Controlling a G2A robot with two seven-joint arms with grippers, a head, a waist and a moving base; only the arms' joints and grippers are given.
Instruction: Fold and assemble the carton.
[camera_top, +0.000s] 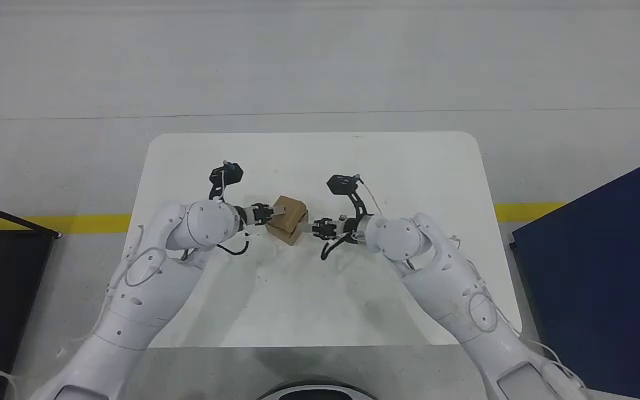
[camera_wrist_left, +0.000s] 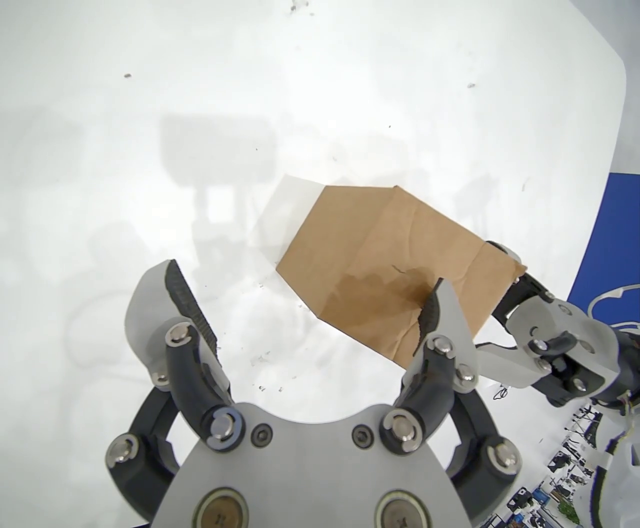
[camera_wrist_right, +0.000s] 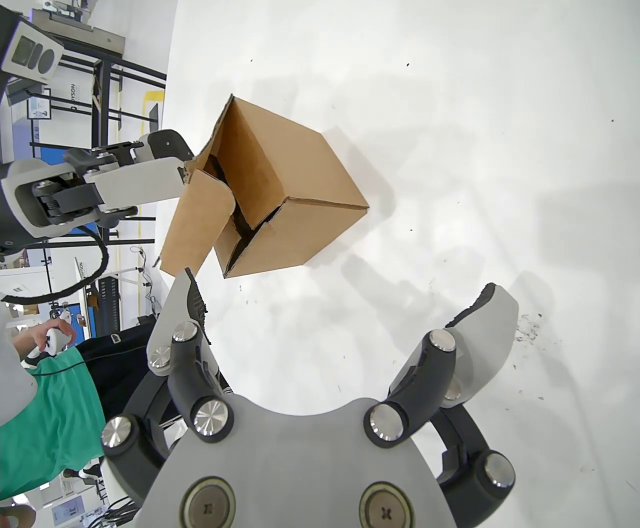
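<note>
The carton (camera_wrist_right: 280, 200) is seen between the left gripper (camera_wrist_left: 306, 280) and the right gripper (camera_wrist_right: 341, 286), just past their tips. Both jaws are spread wide, and nothing is held. A box shape looks made, but the end flaps are not shut yet.

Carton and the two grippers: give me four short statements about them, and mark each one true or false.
1. The carton sits between the left gripper and the right gripper. True.
2. The left gripper is shut on the carton. False: its jaws stand open.
3. The right gripper is open. True.
4. Every flap of the carton is folded shut. False: one end flap stands open, with a dark gap behind it.
</note>
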